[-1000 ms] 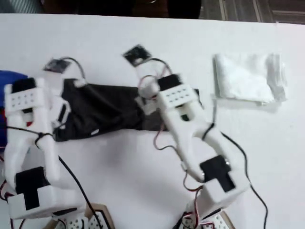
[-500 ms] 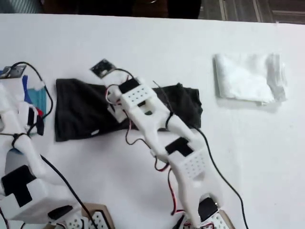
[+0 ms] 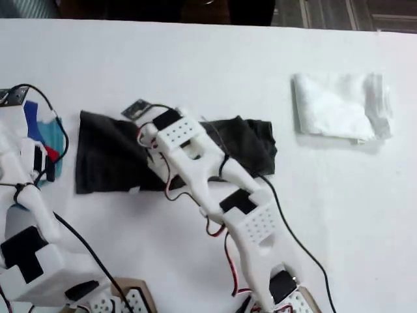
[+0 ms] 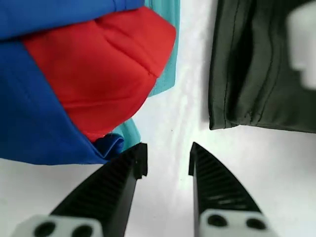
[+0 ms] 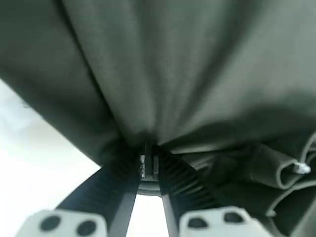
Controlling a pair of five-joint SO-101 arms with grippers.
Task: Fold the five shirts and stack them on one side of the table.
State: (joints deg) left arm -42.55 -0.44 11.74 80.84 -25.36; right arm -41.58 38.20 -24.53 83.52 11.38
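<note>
Black shirt (image 3: 111,153) lies across the white bench (image 3: 195,59), a fold of it clamped in the right jaws; the left jaws stand parted between its edge and the coloured shirts (image 4: 89,74).

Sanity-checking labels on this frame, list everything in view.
black shirt: 1, black, spread mid-table
white shirt: 1, white, folded, far right part of the table
blue shirt: 1, blue, in a pile at the table's left edge
red shirt: 1, red, same pile, against the blue one
teal shirt: 1, teal, same pile, on the side nearest the black shirt, not touching it
table: 1, white
left gripper: 1, black fingers, open, over bare table between pile and black shirt
right gripper: 1, black fingers, shut on a bunch of black shirt
</note>
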